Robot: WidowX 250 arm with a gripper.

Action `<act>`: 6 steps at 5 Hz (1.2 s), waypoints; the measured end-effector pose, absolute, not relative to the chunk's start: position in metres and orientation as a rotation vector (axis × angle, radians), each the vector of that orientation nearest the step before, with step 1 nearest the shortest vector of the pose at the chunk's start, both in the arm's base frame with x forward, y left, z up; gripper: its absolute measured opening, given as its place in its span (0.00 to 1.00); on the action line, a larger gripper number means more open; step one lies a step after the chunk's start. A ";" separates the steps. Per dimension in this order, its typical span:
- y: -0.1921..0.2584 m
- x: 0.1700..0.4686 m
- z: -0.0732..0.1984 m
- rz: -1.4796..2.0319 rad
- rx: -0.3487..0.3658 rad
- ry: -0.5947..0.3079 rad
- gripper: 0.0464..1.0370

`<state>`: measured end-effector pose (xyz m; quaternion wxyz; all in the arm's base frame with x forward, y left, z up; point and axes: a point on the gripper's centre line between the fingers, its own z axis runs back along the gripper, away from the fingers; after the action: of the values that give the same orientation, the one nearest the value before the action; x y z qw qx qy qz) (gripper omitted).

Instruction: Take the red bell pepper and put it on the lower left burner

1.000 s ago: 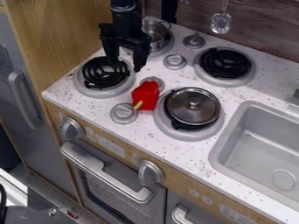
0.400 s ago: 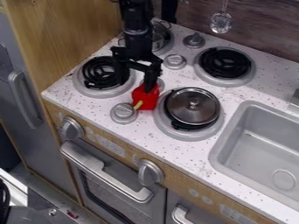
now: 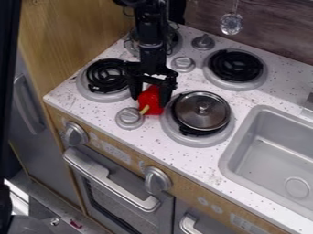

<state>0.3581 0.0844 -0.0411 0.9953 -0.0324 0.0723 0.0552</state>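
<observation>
So the hand (image 3: pixel 149 99) is unclenched, straddling the red pepper (image 3: pixel 150 103) — guessing that's to pinch both sides before hopping to the lower left burner (image 3: pixel 105 77).

No readable text, labels, brands, numbers or signs. Pale marks on wooden front panel (image 3: pixel 185 188), too small to make out.
</observation>
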 end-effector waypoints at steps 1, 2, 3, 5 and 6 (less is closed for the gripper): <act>0.084 0.357 -0.044 0.117 -0.068 0.152 0.93; 0.088 0.355 -0.043 0.100 -0.032 0.150 0.85; 0.105 0.361 -0.010 0.081 0.036 0.084 0.85; 0.184 0.366 0.018 0.205 0.058 0.005 0.85; 0.202 0.362 -0.008 0.216 0.031 0.068 0.85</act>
<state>0.3623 0.2020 -0.0081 0.9935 0.0157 0.0339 0.1076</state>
